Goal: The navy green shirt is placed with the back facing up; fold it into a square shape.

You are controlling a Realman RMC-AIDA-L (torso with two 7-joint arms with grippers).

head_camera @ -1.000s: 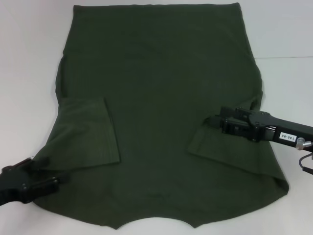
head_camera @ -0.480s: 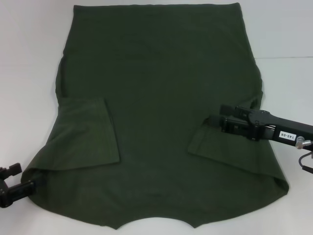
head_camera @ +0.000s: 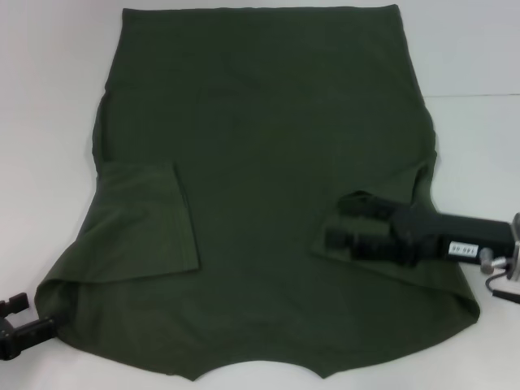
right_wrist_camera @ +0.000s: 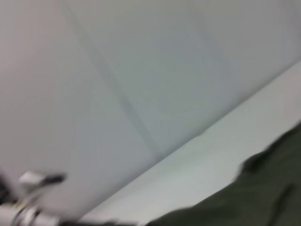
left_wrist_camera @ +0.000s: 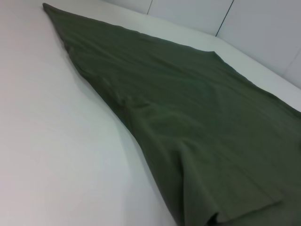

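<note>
The navy green shirt (head_camera: 268, 162) lies flat on the white table with its plain back up. Both short sleeves are folded inward onto the body, the left sleeve (head_camera: 150, 219) and the right sleeve (head_camera: 366, 260). My right gripper (head_camera: 348, 222) hovers over the folded right sleeve, fingers spread open, one fingertip (head_camera: 357, 201) above the other. My left gripper (head_camera: 23, 318) sits at the cloth's edge at the near left corner, open and empty. In the left wrist view the shirt (left_wrist_camera: 197, 108) stretches away across the table. A dark edge of the shirt (right_wrist_camera: 263, 193) shows blurred in the right wrist view.
Bare white table (head_camera: 49, 122) borders the shirt on the left and right (head_camera: 479, 138). A white wall with panel seams (left_wrist_camera: 225, 19) stands behind the table. The shirt's near edge runs close to the table's front.
My left gripper came down and drew back to the shirt's near left corner. My right gripper rolled and shifted a little nearer over the right sleeve.
</note>
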